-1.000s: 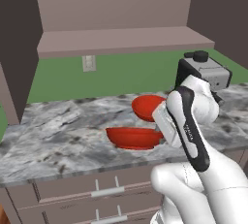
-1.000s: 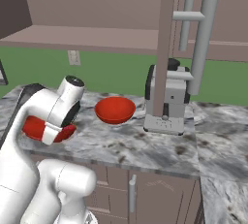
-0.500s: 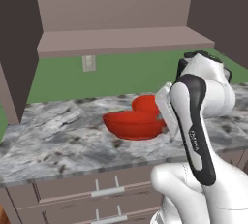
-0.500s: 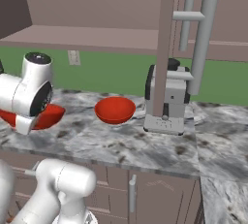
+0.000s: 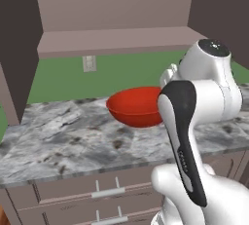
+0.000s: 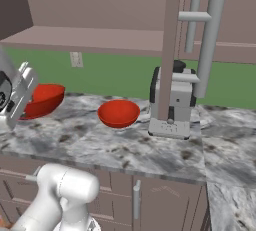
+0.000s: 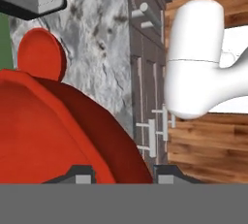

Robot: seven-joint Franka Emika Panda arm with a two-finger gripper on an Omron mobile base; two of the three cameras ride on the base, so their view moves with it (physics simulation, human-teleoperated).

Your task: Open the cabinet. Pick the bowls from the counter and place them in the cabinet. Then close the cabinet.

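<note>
Drawer fronts (image 5: pixel 104 190): nearest, brown, with short silver handles, below the stone edge.
Floor (image 7: pixel 208 136): wood planks, seen in the hand view past the cabinet fronts.
Counter (image 5: pixel 63 141): grey-and-white marbled slab with dark veins, running across both base views.
Held bowl (image 5: pixel 136 106): red, lifted clear of the counter, in front of the green wall.
Gripper (image 7: pixel 121 172): closed on the rim of the held bowl, one finger tip on each side of its wall.
Second bowl (image 6: pixel 118 113): red, resting on the counter just left of the coffee machine (image 6: pixel 172 100).
Wall (image 5: pixel 97 75): green, with a white outlet (image 5: pixel 89 63).
Cabinet (image 5: pixel 116 14): doors swung open, the inner shelf bare; the right door's edge and grey bar handle (image 6: pixel 210 45) stand in front of the coffee machine.
Change: a second ago the held bowl sat low beside the other one; it has since risen and moved left, while the second bowl has stayed put.
Count: two bowls, one coffee machine, one outlet.
</note>
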